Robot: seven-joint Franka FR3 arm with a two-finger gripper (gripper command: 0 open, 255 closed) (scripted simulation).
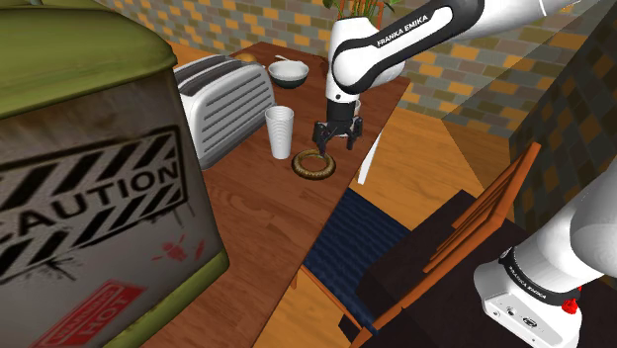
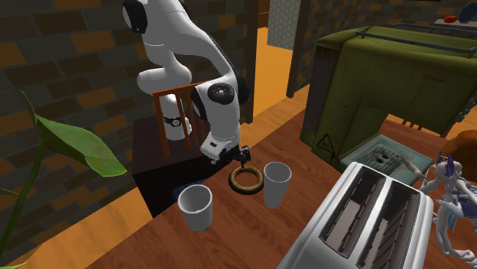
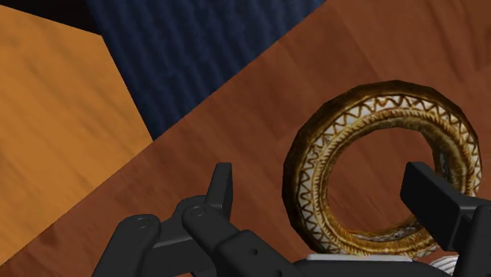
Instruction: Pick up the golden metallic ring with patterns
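Note:
The golden ring point(image 1: 313, 164) with a zigzag pattern lies flat on the brown wooden table point(image 1: 247, 213), next to a white cup point(image 1: 280, 131). My black gripper point(image 1: 336, 139) hangs open just above the ring's rim, on the side away from the cup. In the second exterior view the gripper point(image 2: 238, 159) points down over the ring point(image 2: 246, 178). Seen from the wrist, one band of the ring point(image 3: 315, 157) lies between the spread fingers point(image 3: 221, 189) of the gripper point(image 3: 326, 193), which do not clasp it.
A silver toaster point(image 1: 222, 104) and a white bowl point(image 1: 289, 71) stand beyond the cup. A large green box marked CAUTION point(image 1: 94, 168) fills the shoulder view's left. A wooden chair with a blue cushion point(image 1: 358, 242) sits at the table's edge near the stand.

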